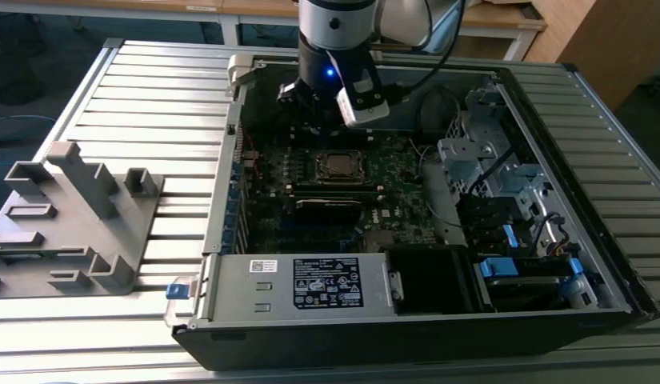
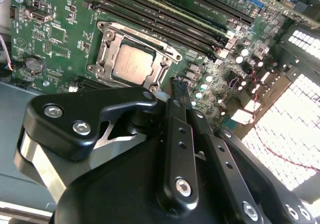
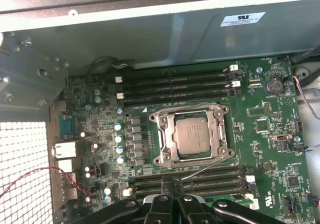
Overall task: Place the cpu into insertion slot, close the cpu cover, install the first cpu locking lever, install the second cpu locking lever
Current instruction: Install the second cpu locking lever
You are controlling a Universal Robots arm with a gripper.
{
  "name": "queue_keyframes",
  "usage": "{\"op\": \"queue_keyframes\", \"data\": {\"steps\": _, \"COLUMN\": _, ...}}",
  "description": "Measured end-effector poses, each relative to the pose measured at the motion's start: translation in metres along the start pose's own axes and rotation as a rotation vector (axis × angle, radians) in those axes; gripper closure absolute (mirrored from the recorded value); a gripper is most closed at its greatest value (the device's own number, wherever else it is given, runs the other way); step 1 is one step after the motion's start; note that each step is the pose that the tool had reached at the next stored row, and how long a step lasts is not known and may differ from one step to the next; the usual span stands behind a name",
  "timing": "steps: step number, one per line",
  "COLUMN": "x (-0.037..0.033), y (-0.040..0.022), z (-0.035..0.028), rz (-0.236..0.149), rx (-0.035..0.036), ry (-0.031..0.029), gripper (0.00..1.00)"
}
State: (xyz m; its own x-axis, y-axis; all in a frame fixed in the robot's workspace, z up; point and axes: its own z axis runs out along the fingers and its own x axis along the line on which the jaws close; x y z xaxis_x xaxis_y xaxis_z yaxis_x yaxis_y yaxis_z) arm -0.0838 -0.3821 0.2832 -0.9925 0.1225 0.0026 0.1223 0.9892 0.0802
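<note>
Second wrist view, nearest first: black jointed links of the pincer [image 2: 179, 86], matte and bolted, tapering to two slim fingertips pressed together, nothing visible between them. Just beyond those tips, in the first wrist view, a thin bright wire lever [image 3: 210, 167], long axis roughly along the socket edge that faces the pincer [image 3: 170, 184], one end lifted slightly off the board; probably the part closest to hand, though touching or just apart cannot be told. Straight ahead of the tips, past the lever, the cpu [image 3: 192, 138] [image 2: 131, 64]: small flat square, dull silver-tan top, faint print, seated in the socket. Around it the cpu cover [image 3: 165, 134] [image 2: 107, 49]: square frame of bright stamped metal with an open centre window, apparently lying down flat over the chip's rim. Underneath, green motherboard [image 3: 270, 149], dotted with small silver-capped cylinders and black chips. Either side of the socket, long dark memory slots [image 3: 175, 86] with white end clips, parallel to that same socket edge. Farther off, the grey sheet-metal case wall [image 3: 150, 34]. From the exterior view: arm [image 1: 335, 32] reaching down into the open case above the cpu [image 1: 338, 166], black-labelled power supply [image 1: 298, 284] at the near end, ribbed metal surface [image 1: 148, 120] below, grey blocky fixture [image 1: 74, 216] at the exterior view's left.
</note>
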Motion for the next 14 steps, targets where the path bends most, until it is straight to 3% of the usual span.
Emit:
{"op": "queue_keyframes", "data": {"steps": 2, "x": -0.0006, "y": -0.0003, "z": 0.0004, "rz": 0.0, "rx": 0.0014, "ry": 0.0, "gripper": 0.9}}
{"op": "queue_keyframes", "data": {"steps": 5, "x": -0.0033, "y": -0.0001, "z": 0.0014, "rz": 0.0, "rx": 0.0137, "ry": 0.0008, "gripper": 0.9}}
{"op": "queue_keyframes", "data": {"steps": 6, "x": -0.0044, "y": 0.0, "z": 0.0019, "rz": 0.0, "rx": 0.0195, "ry": 0.0014, "gripper": 0.9}}
{"op": "queue_keyframes", "data": {"steps": 9, "x": -0.0068, "y": 0.0003, "z": 0.0031, "rz": 0.0, "rx": 0.0452, "ry": 0.003, "gripper": 0.9}}
{"op": "queue_keyframes", "data": {"steps": 11, "x": -0.0082, "y": 0.0005, "z": 0.0045, "rz": 0.0, "rx": 0.0561, "ry": 0.0038, "gripper": 0.9}}
{"op": "queue_keyframes", "data": {"steps": 14, "x": -0.0092, "y": 0.0013, "z": 0.0055, "rz": -0.005, "rx": 0.0576, "ry": 0.0042, "gripper": 0.9}}
